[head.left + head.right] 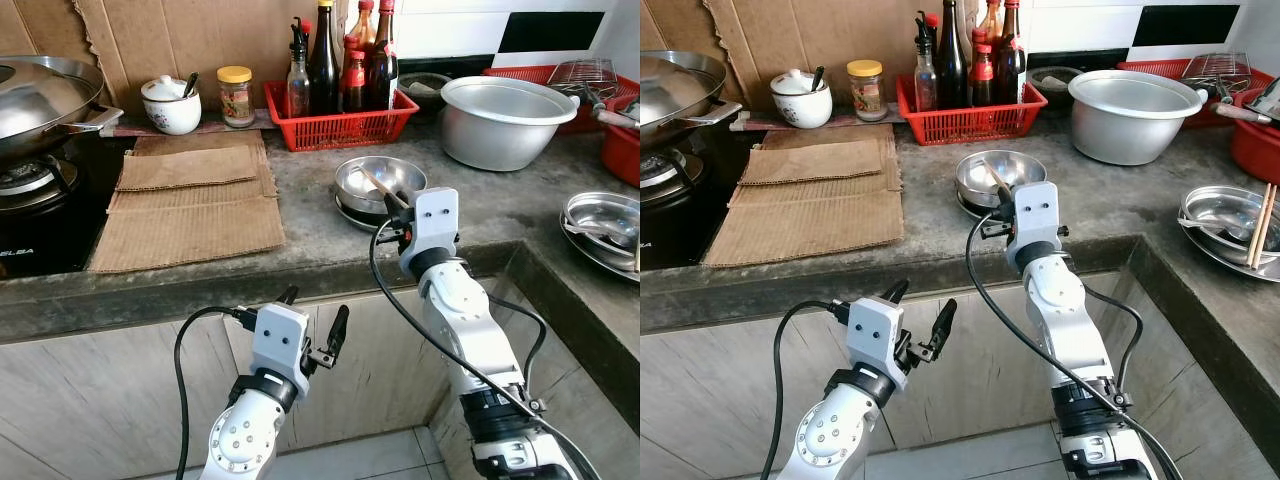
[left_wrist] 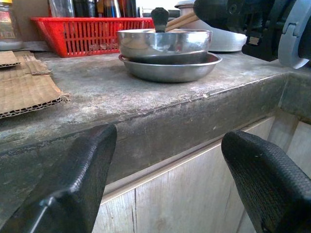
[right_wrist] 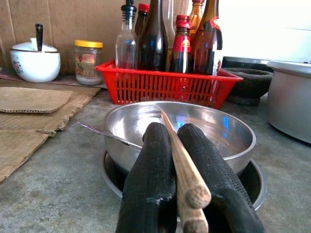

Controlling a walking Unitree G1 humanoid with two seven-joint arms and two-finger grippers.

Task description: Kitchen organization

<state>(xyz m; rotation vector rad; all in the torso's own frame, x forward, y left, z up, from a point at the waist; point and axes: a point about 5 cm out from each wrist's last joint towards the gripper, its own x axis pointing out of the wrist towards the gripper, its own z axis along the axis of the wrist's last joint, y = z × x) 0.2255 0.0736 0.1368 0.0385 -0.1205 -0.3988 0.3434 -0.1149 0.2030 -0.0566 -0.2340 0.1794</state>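
We see the right claw [image 3: 187, 194] clamped on wooden chopsticks [image 3: 181, 165] whose tips reach into the steel bowl [image 1: 380, 183] stacked on a dish on the grey surface [image 1: 310, 225]; the left claw [image 1: 315, 320] hangs spread apart below its edge

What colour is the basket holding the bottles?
Red basket, clearest in the right wrist view.

The wok [image 1: 40, 95] at the far left was cut off by the picture's edge. The near ends of the chopsticks [image 3: 187, 187] showed between the right claw's [image 3: 187, 160] fingers. The bottle labels in the red basket [image 1: 340, 125] were too small to read. The steel plate [image 1: 1230, 225] on the right counter [image 1: 310, 225] was cropped.
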